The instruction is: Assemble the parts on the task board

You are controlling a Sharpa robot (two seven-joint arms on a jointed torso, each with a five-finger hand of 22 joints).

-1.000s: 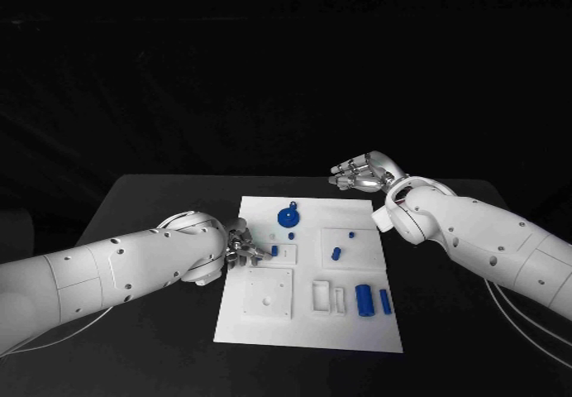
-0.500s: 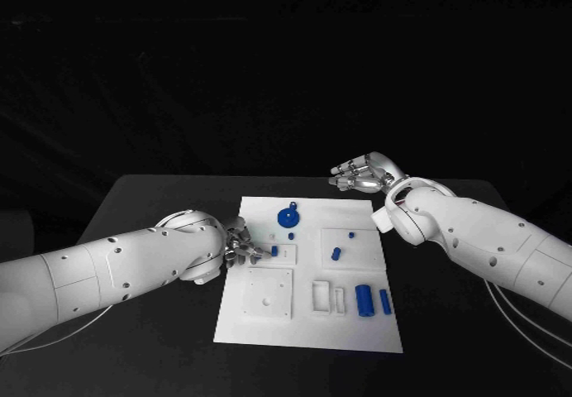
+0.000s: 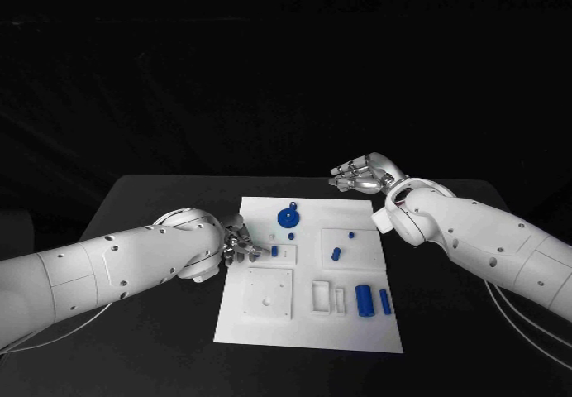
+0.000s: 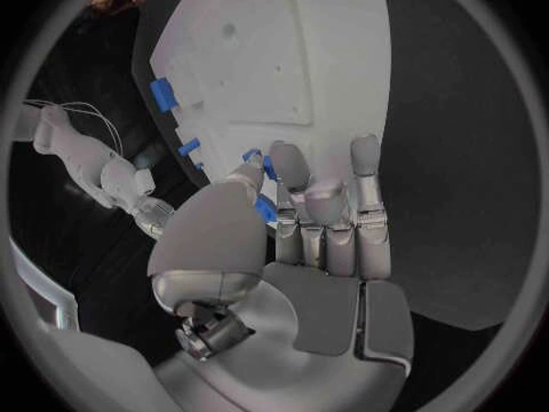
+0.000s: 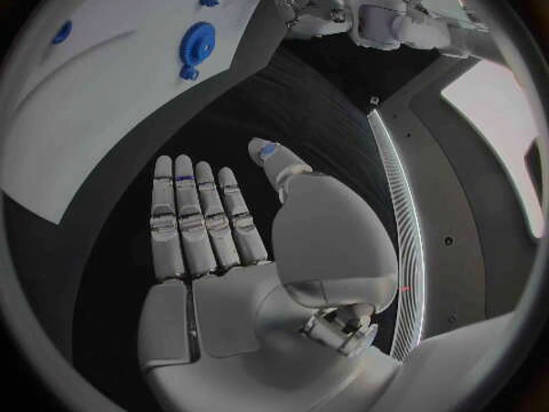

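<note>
Both arms in over the table; left hand closed on a small part, right hand flat and empty.

Left arm enters from the left side, forearm angled toward the centre; left hand [image 3: 237,246] sits low at the left edge of the task board [image 3: 358,331], its fingers [image 4: 326,201] curled against the thumb and pinching a small blue part [image 4: 264,208]. Right arm enters from the right and reaches to the far side; right hand [image 3: 361,173] is raised beyond the board's far right corner, its fingers [image 5: 195,215] straight, side by side, thumb apart, holding nothing.
</note>
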